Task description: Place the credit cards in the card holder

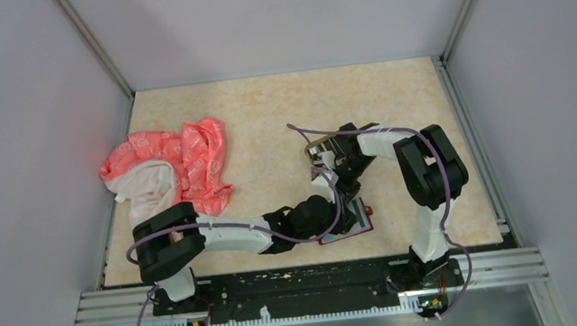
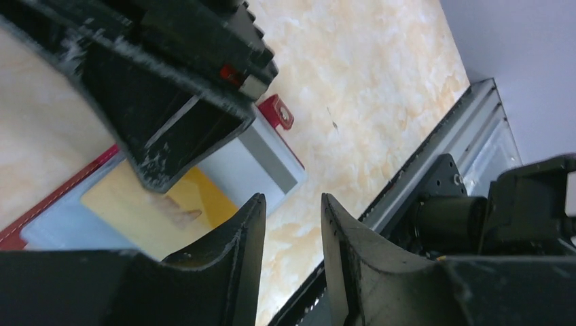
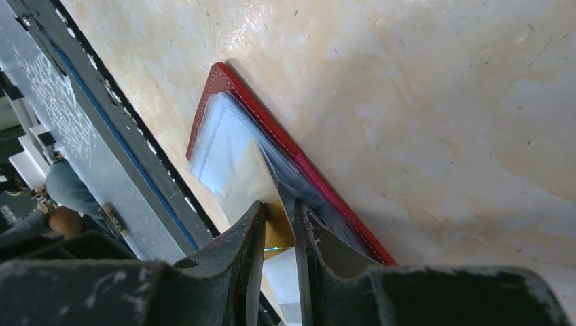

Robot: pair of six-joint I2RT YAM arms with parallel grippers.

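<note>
The red card holder (image 1: pixel 357 222) is lying open and flat at about 5 o'clock from the middle of the table (image 1: pixel 280 108), close to the near rail. Its snap tab (image 2: pixel 280 112) is sticking out at one side. A gold card (image 2: pixel 136 214) and a grey-white card (image 2: pixel 261 159) are resting on its clear sleeves.

The right gripper (image 3: pixel 278 207) is reaching down from the holder's 12 o'clock. Its jaws are showing only a narrow slit with gold card in it, and whether they are pinching it cannot be told. The left gripper (image 2: pixel 291 198) is hovering over the holder with its jaws partly spread around nothing.

A pink cloth (image 1: pixel 170 168) is lying at the table's 9 o'clock.
</note>
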